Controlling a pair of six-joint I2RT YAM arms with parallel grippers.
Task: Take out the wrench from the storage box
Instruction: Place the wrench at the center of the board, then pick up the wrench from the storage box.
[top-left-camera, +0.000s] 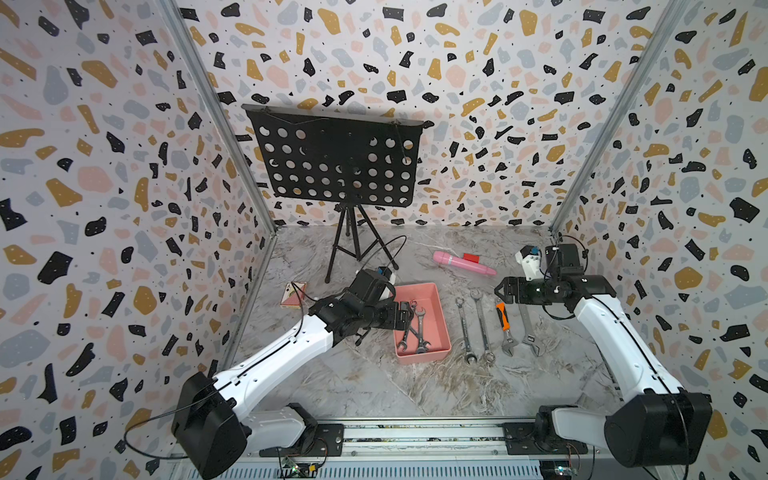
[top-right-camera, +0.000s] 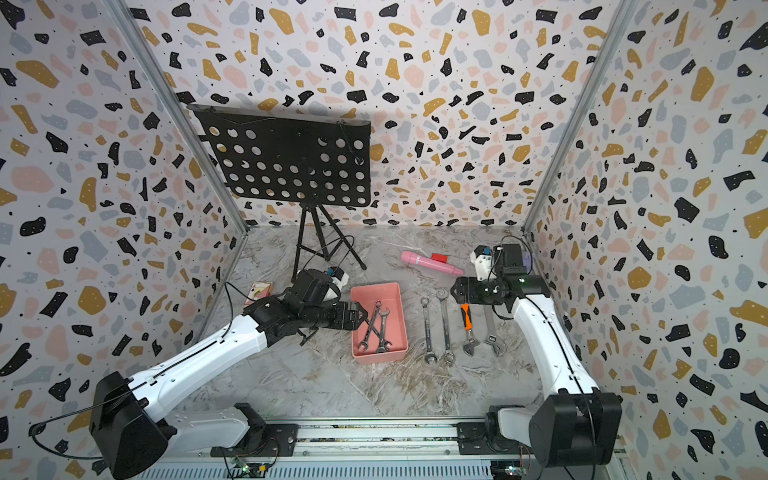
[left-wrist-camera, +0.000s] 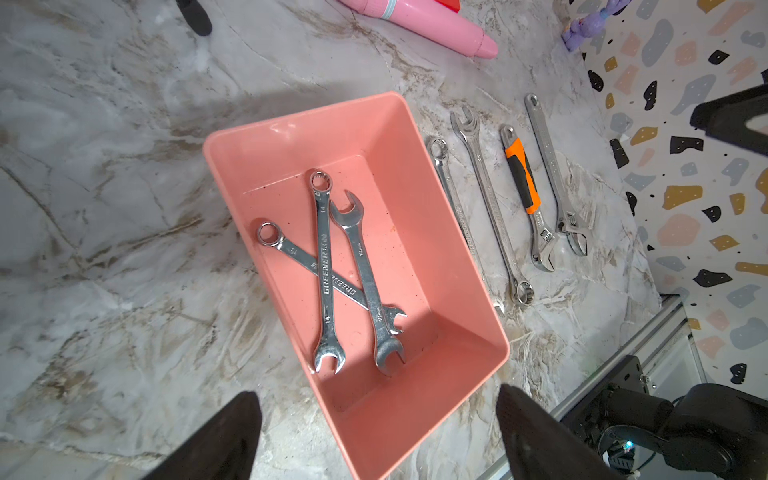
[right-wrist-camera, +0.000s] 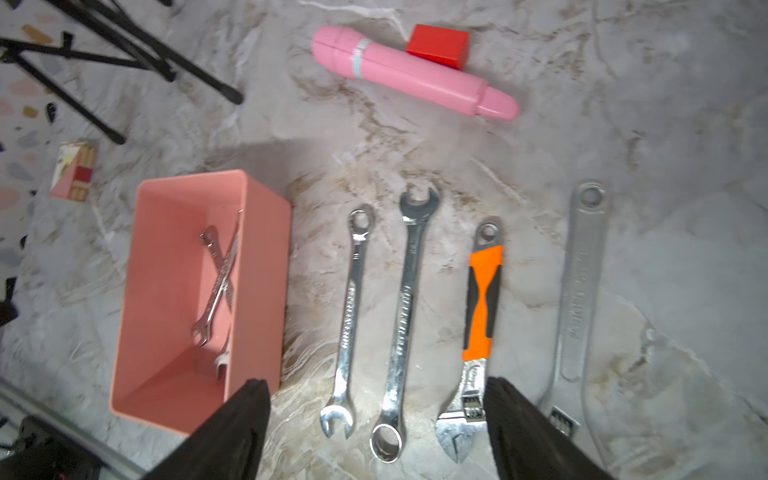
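In a top view, the storage box (top-left-camera: 436, 307) sits central on the worktop (top-left-camera: 374, 386), with the left fingers (top-left-camera: 404, 318) over its 9 o'clock rim. The left wrist view shows three crossed wrenches (left-wrist-camera: 324, 270) inside; the fingers are spread and empty. The right wrist view half-hides those; the right fingers (right-wrist-camera: 232, 428) are released above four loose wrenches (right-wrist-camera: 405, 311).

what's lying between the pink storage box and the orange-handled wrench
A shorter combination wrench and a longer combination wrench lie side by side between the storage box and the orange-handled wrench, clearest in the right wrist view.

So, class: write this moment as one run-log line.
storage box: three wrenches inside | table: four wrenches laid out | left fingers: open, above box | right fingers: open, empty
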